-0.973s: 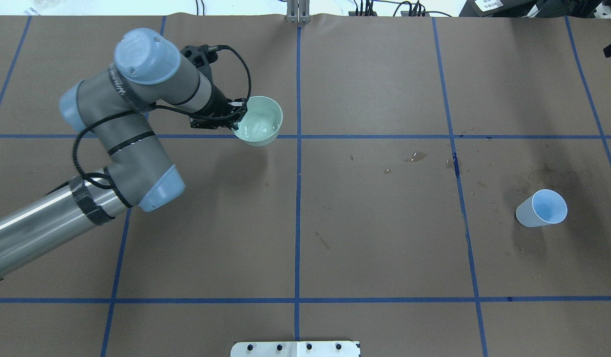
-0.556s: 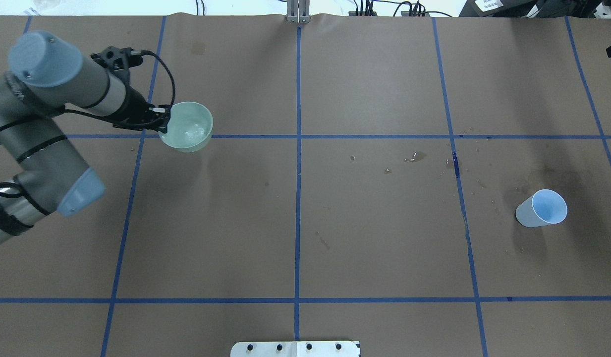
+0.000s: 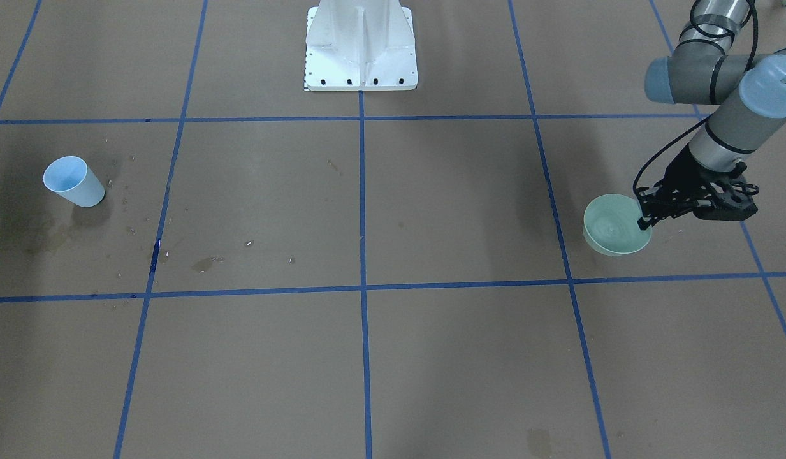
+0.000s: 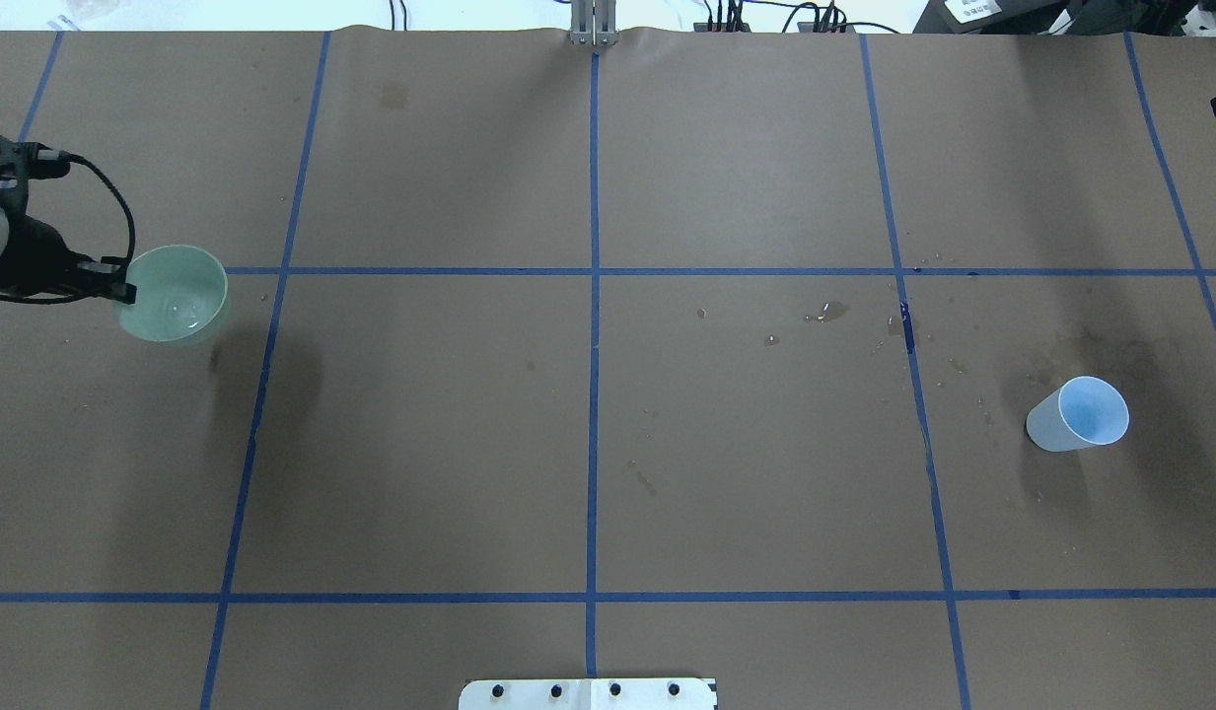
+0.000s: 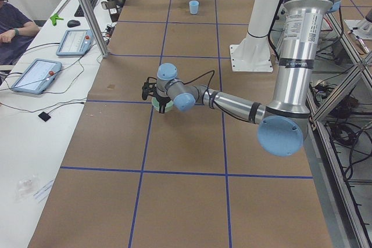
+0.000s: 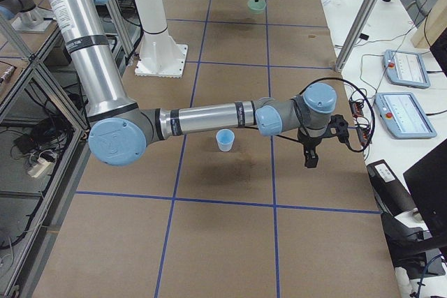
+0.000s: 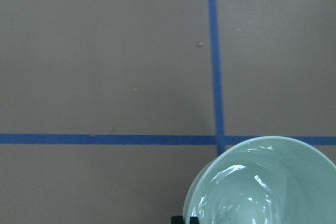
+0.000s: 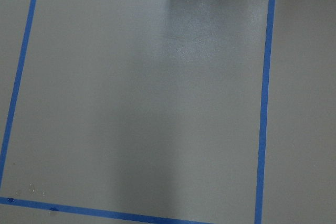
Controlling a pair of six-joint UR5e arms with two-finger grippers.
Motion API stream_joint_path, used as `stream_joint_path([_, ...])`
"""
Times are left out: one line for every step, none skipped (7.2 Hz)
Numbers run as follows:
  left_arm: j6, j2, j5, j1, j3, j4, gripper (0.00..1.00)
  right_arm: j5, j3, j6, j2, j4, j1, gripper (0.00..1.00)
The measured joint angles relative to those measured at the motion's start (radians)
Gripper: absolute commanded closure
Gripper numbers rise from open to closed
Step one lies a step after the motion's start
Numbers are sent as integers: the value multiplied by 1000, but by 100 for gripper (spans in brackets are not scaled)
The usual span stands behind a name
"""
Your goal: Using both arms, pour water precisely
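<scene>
Overhead exterior: my left claw point(image 4: 119, 291) is clamped on the green bowl point(image 4: 174, 294) rim, far left, water point(image 7: 247, 198) inside.
Pour looks done; releasing the bowl probably remains. Blue cup point(image 4: 1079, 416) stands far right. Right claw point(image 6: 309, 158): opening unclear.

A small black bit of the left pincer point(image 7: 185, 220) peeks in at the bottom edge, right at the rim of a pale green bowl point(image 7: 315, 166). Inside the bowl, water point(image 7: 247, 203) shines with bright spots. Farther out from the pincer, two blue tape lines point(image 7: 105, 139) cross on the brown table point(image 7: 105, 51).
</scene>
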State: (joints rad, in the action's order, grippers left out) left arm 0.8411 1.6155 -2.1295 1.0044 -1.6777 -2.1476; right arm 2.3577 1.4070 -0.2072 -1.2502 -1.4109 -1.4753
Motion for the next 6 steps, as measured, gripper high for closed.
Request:
stream_joint_path([-24, -38, -8, 9, 1, -19, 100, 0, 1, 0, -3, 0, 0, 1])
stream_joint_path([-30, -72, -27, 17, 5, -51, 100, 0, 2, 0, -4, 0, 0, 1])
stream_joint_path([-28, -102, -43, 22, 16, -96, 100, 0, 2, 0, -4, 0, 0, 1])
stream_joint_path([-25, -124, -51, 24, 31, -139, 100, 0, 2, 0, -5, 0, 0, 1])
stream_joint_path([-19, -138, -64, 24, 41, -167, 100, 0, 1, 0, -6, 0, 0, 1])
stream_joint_path([1, -144, -94, 24, 44, -180, 100, 0, 1, 0, -7, 1, 1, 1])
